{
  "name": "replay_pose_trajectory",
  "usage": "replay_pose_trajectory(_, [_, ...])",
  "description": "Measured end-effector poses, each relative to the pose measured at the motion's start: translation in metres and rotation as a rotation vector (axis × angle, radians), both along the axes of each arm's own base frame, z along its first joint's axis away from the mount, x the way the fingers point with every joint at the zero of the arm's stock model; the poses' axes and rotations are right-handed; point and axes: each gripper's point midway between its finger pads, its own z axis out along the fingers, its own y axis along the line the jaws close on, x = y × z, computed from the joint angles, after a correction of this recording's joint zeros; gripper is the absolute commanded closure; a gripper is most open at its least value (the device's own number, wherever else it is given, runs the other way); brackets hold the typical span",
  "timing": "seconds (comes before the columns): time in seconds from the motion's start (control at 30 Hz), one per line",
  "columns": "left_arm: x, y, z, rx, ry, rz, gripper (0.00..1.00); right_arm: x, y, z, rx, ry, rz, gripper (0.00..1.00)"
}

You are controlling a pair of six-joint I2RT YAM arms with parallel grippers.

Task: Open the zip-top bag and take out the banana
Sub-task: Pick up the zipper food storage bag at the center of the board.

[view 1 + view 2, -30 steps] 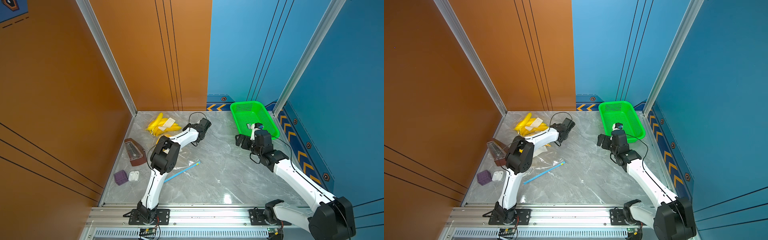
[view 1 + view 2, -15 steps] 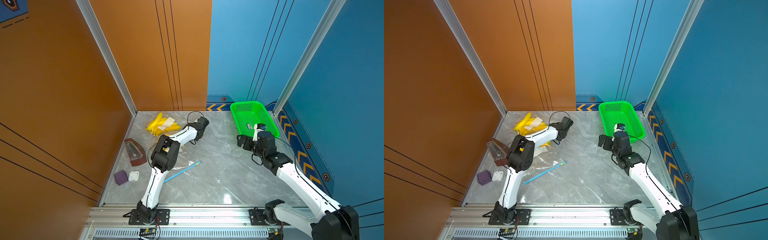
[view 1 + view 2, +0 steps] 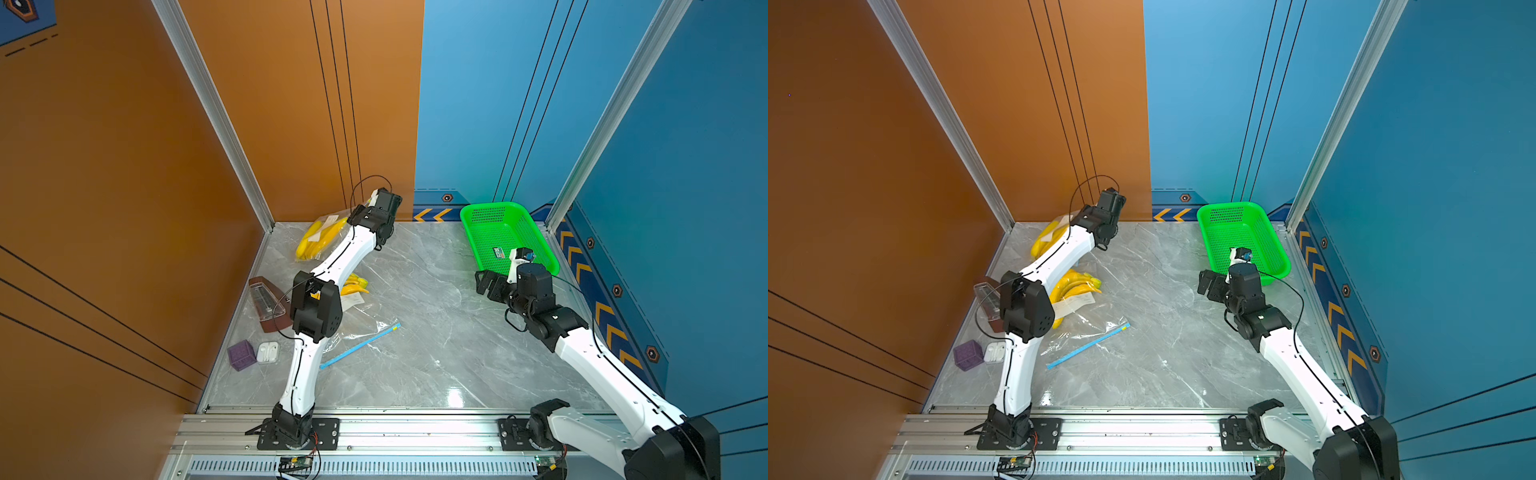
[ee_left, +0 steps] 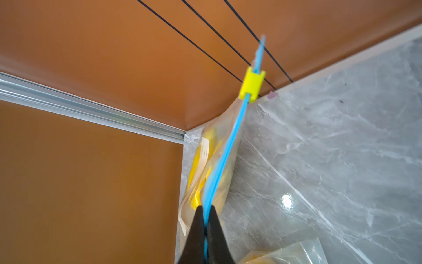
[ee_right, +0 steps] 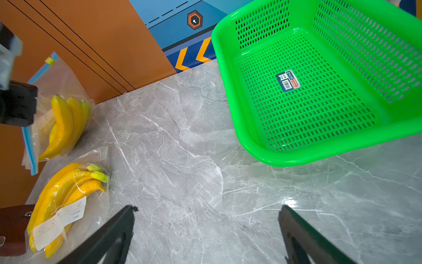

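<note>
Zip-top bag [image 4: 225, 182]: back left corner of the marble table [image 3: 415, 365], against the orange wall. Its zip edge is raised and its lower part rests on the tabletop. The bananas [image 5: 61, 123] are inside it, with a white label on the film.

- Front left, in both top views: a purple box [image 3: 241, 355], touching or just beside a white earbud case [image 3: 268, 352]. Behind them is a brown wedge-shaped case [image 3: 266, 305] with a clear cover.
- Left gripper [image 4: 206, 208]: jaws pinched tight on the blue zip strip [image 4: 230, 146] of the corner bag. The yellow slider [image 4: 252, 85] sits near the far end of the strip, well apart from the fingertips. I cannot tell whether the seal between them is parted.
- Under the left arm's elbow is a second bag of bananas [image 3: 1075, 286], lying flat with a white label on top.
- Just in front of those bananas is the same bag's clear flat zip end, whose blue strip points toward the table's middle.
- Right gripper [image 5: 207, 207]: jaws spread wide, holding nothing. It hangs over bare marble near the front corner of the basket.
- Back right: green basket [image 3: 490, 204], with only a small sticker [image 5: 288, 80] on its floor.
</note>
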Motion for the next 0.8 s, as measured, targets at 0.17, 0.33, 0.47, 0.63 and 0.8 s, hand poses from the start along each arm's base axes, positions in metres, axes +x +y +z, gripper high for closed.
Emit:
replay_pose_trajectory(0.17, [-0.001, -0.018, 0.084, -0.021, -0.15, -0.065, 1.0, -0.001, 0.0, 0.002, 0.001, -0.004, 0.0, 0.0])
replay_pose_trajectory(0.33, [-0.018, -0.083, 0.106, -0.034, -0.167, -0.241, 1.0, -0.004, -0.002, 0.002, 0.0, -0.006, -0.003, 0.0])
replay_pose_trajectory(0.47, [-0.05, -0.16, 0.068, -0.054, -0.052, -0.456, 1.0, -0.008, -0.004, 0.001, -0.006, 0.0, -0.009, 0.0])
replay_pose_trajectory(0.63, [-0.115, -0.223, 0.006, -0.133, 0.148, -0.691, 1.0, -0.016, -0.012, 0.008, -0.028, -0.015, -0.026, 0.0])
replay_pose_trajectory(0.8, [-0.17, -0.246, -0.027, -0.223, 0.284, -0.831, 1.0, -0.028, -0.016, 0.02, -0.054, -0.065, -0.007, 0.0])
